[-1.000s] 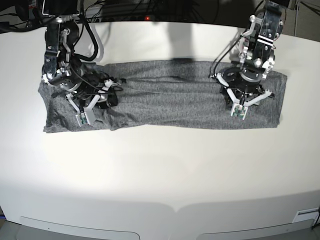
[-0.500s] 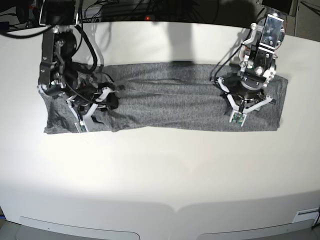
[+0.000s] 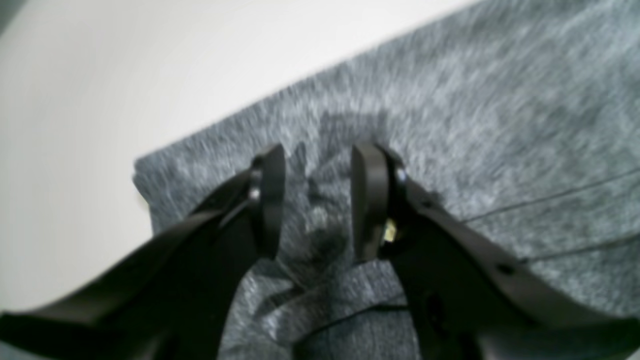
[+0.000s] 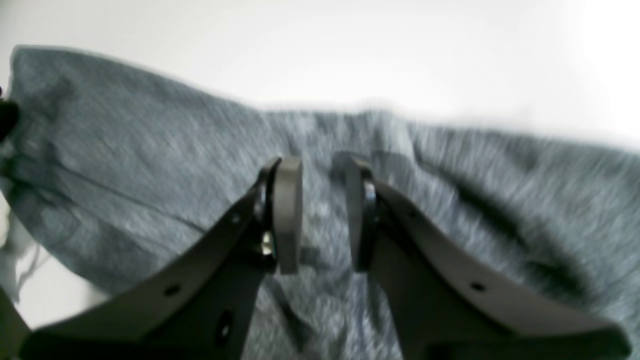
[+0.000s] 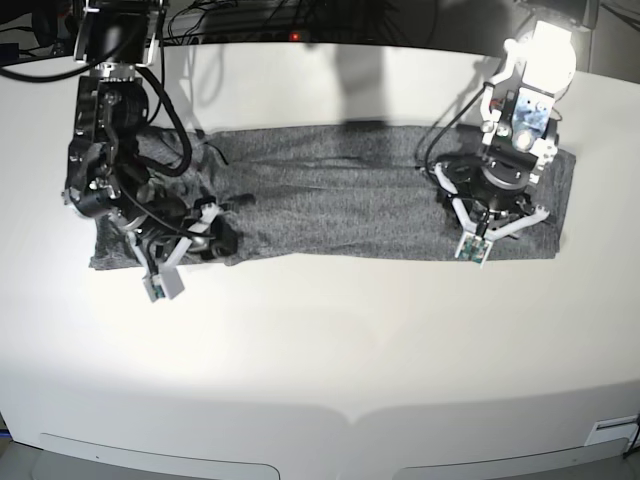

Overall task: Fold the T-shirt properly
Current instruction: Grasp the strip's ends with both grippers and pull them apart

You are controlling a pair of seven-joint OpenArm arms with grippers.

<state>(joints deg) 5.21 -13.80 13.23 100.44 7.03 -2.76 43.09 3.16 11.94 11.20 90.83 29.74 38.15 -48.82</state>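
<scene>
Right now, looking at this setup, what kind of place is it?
Probably a robotics lab or test bench, not a home. A bare white table holds only a grey T-shirt, two black robot arms work over it, and cables with a red indicator light sit along the dark back edge.

My arms (image 5: pixel 105 150) are black with looped black cables. My jaws are matte black, flat-padded, with small screw holes. Silver brackets and small green boards sit near each wrist.
</scene>
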